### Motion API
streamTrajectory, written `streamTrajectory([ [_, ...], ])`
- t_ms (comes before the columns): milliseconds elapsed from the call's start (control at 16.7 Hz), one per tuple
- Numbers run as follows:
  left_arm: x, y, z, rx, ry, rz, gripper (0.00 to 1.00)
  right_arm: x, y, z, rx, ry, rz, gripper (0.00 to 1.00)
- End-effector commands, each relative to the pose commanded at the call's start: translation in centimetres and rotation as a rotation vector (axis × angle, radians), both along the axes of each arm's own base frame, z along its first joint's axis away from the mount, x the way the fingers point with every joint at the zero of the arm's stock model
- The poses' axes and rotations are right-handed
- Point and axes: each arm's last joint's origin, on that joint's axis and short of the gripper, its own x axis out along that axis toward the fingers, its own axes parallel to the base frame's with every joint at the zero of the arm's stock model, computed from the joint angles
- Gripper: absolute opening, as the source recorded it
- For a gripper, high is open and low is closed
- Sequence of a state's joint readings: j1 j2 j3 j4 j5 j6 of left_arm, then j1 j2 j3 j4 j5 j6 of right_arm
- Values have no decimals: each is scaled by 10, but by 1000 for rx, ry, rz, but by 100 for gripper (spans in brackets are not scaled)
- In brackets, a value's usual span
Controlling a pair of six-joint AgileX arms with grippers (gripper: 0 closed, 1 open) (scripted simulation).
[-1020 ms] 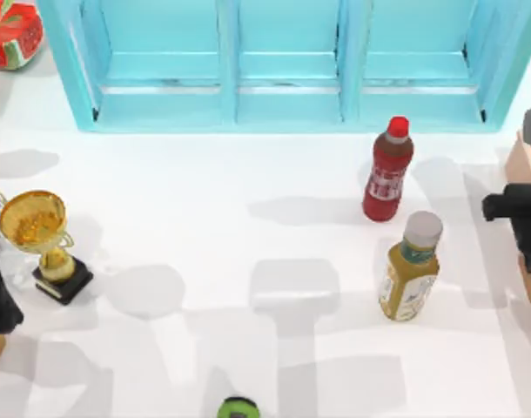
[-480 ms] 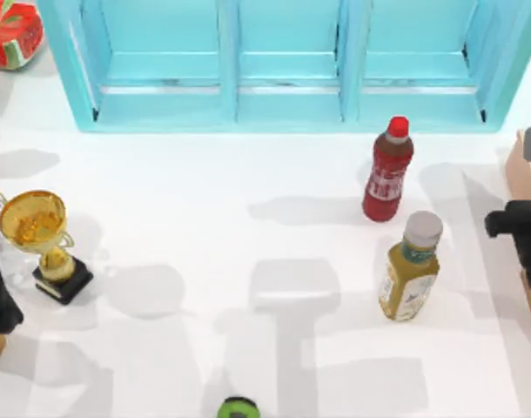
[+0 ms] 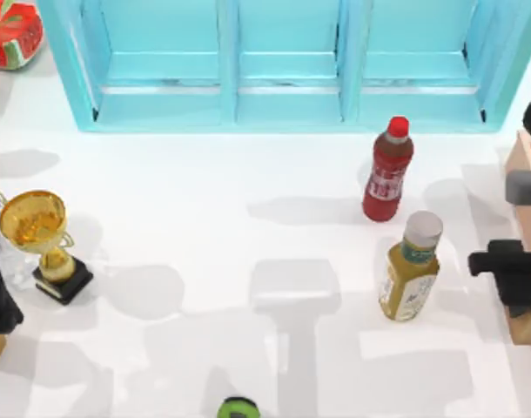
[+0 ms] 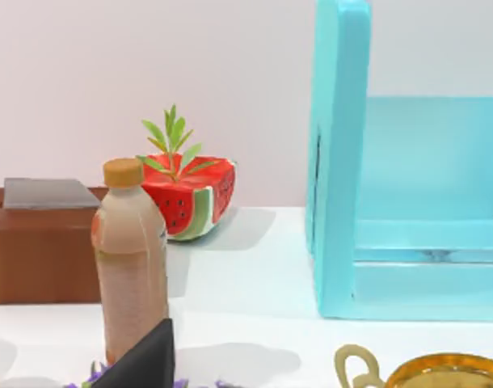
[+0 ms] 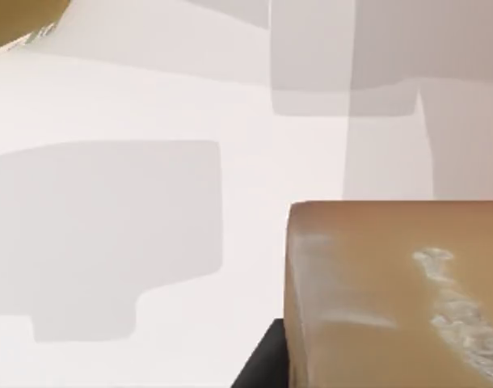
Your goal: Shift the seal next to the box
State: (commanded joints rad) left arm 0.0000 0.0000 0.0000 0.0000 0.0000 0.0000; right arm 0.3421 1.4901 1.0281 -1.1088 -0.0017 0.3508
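Top view overhead, left wrist low toward cabinet, right wrist near seal

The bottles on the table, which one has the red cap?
The dark red bottle, nearer the turquoise cabinet. The yellow-brown bottle beside it has a grey cap; the pinkish bottle has an orange-tan one.

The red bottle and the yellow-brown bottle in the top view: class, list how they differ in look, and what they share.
The red bottle has a red cap and a red-and-white label; the yellow-brown bottle has a grey cap and a pale label. The red bottle stands nearer the turquoise cabinet, the yellow-brown bottle nearer the right gripper. Both stand upright on the table.
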Motion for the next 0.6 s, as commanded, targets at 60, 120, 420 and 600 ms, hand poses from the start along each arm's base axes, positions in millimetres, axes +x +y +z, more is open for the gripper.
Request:
streamTrajectory([
  [60,0,0,0,0,0,0,100,0,0,0,0,0,0,0],
  [120,0,0,0,0,0,0,100,0,0,0,0,0,0,0],
  [420,0,0,0,0,0,0,100,0,0,0,0,0,0,30],
  [600,0,0,0,0,0,0,100,0,0,0,0,0,0,53],
])
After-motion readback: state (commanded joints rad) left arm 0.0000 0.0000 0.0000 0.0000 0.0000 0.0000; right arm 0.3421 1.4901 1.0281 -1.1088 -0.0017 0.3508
